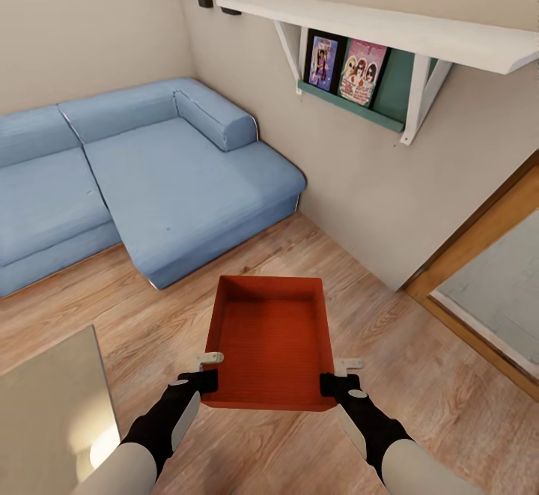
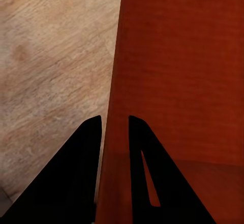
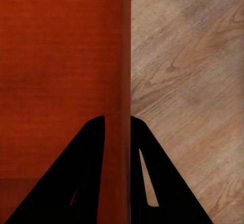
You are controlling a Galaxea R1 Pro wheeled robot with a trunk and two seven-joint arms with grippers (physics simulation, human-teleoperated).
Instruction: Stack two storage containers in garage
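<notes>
bin [image 1: 273, 341] held level above the plank floor [image 1: 419, 375] near the sofa [image 1: 165, 180], left gripper [image 1: 203, 383] and right gripper [image 1: 335, 386] each clamped on a side wall.

Nothing readable here: the two picture covers [image 1: 346, 68] on the green rack [image 1: 352, 102] under the white shelf [image 1: 389, 31] carry lettering (far too blurred to make out).

Blue sofa [image 1: 150, 180] on plank floor [image 1: 449, 398]
</notes>
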